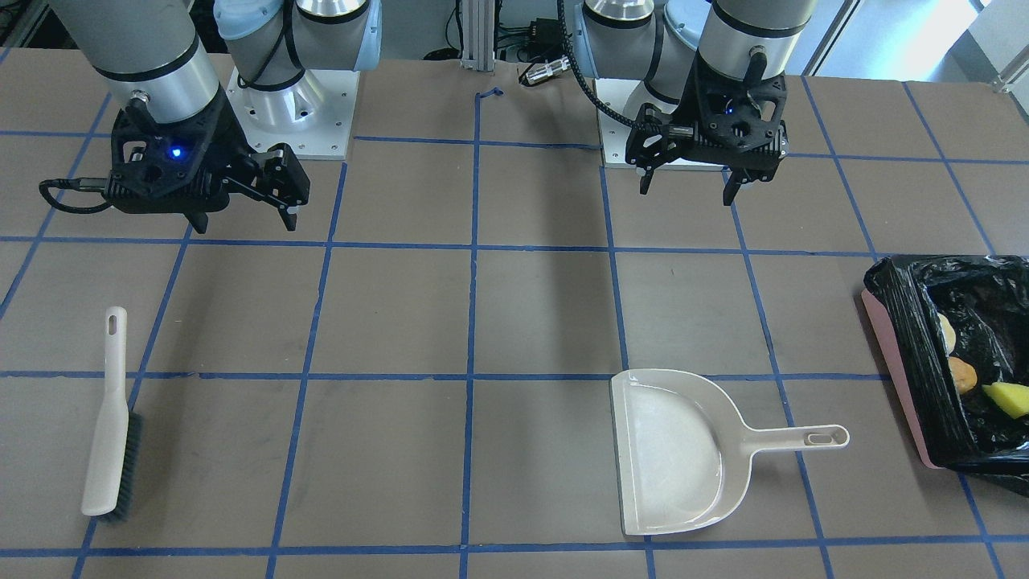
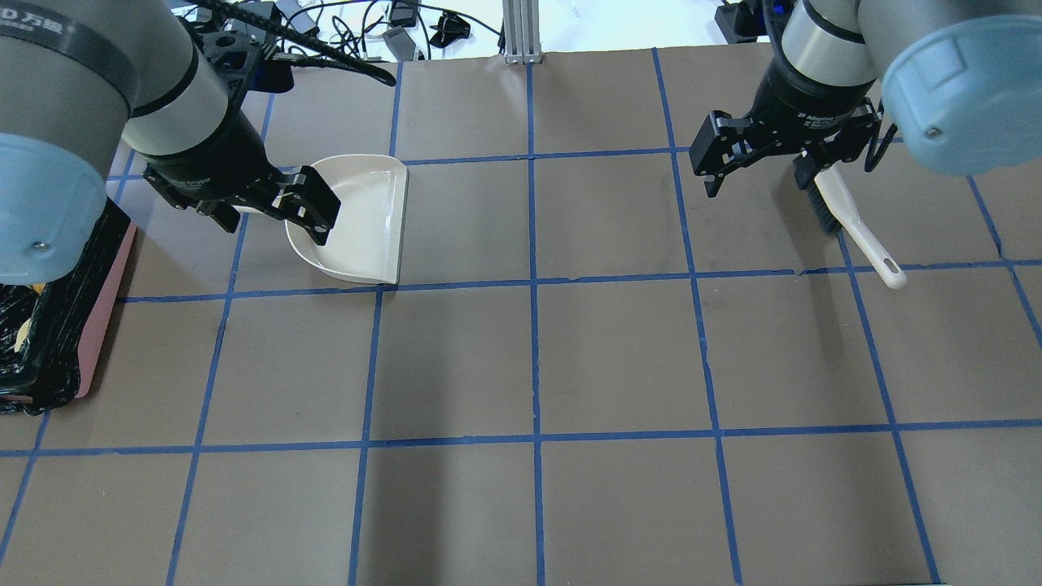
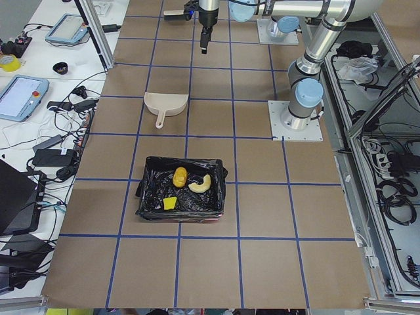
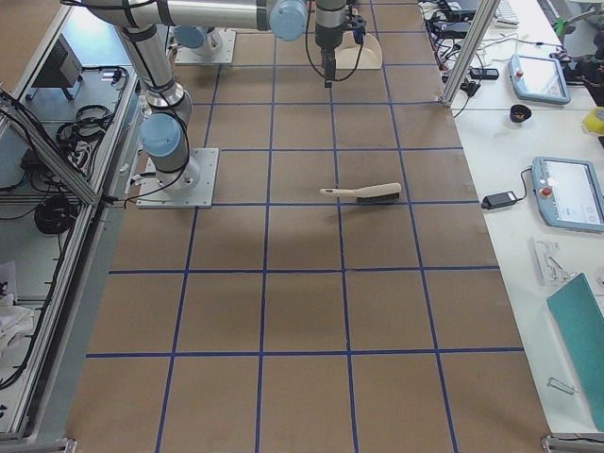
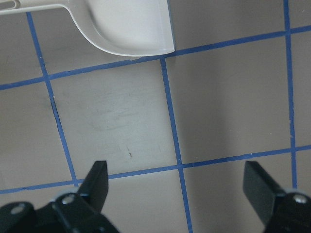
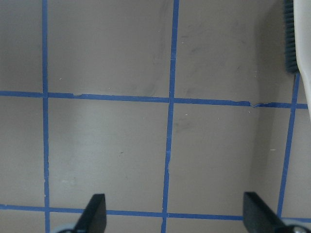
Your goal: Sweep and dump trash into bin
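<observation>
All three trash bits lie in the pink bin point(image 1: 891, 354) with its black bag: a tan croissant piece point(image 3: 201, 184), an orange lump point(image 3: 180, 175) and a yellow wedge point(image 3: 169, 203). The bin stands at the table's end on my left point(image 2: 107, 297). My left gripper point(image 2: 269, 218) is open and empty, raised over bare table short of the beige dustpan point(image 2: 366, 220). My right gripper point(image 2: 757, 167) is open and empty, raised beside the brush point(image 2: 855, 224). The left wrist view shows the dustpan point(image 5: 131, 24) ahead of the open fingers point(image 5: 97, 179).
The dustpan point(image 1: 675, 458) lies flat and holds nothing, handle toward the bin. The brush point(image 1: 108, 426) lies flat on the far right side, its tip showing in the right wrist view point(image 6: 296, 34). Brown paper with blue tape lines covers the table.
</observation>
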Robot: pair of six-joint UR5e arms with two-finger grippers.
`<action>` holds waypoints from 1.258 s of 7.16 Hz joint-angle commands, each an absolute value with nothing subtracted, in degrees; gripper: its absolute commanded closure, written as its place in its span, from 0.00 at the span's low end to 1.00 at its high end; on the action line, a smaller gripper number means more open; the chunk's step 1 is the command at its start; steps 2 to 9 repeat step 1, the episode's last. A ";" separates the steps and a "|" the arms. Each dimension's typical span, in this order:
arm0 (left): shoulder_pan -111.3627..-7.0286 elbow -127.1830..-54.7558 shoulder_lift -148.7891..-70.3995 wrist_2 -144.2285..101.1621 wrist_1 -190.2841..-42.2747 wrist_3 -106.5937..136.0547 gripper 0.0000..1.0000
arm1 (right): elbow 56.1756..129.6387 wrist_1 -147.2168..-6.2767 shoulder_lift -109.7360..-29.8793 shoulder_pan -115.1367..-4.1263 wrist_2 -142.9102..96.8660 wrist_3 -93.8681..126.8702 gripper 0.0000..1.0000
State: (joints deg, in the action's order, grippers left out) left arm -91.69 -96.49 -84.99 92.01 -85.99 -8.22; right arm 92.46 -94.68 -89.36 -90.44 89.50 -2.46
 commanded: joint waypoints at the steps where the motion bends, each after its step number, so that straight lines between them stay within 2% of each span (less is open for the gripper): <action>1: -91.67 -96.86 -85.52 92.02 -85.96 -8.09 0.00 | 92.46 -94.75 -89.30 -90.44 89.39 -2.46 0.00; 9: -91.67 -96.86 -85.52 92.02 -85.96 -8.09 0.00 | 92.46 -94.75 -89.30 -90.44 89.39 -2.46 0.00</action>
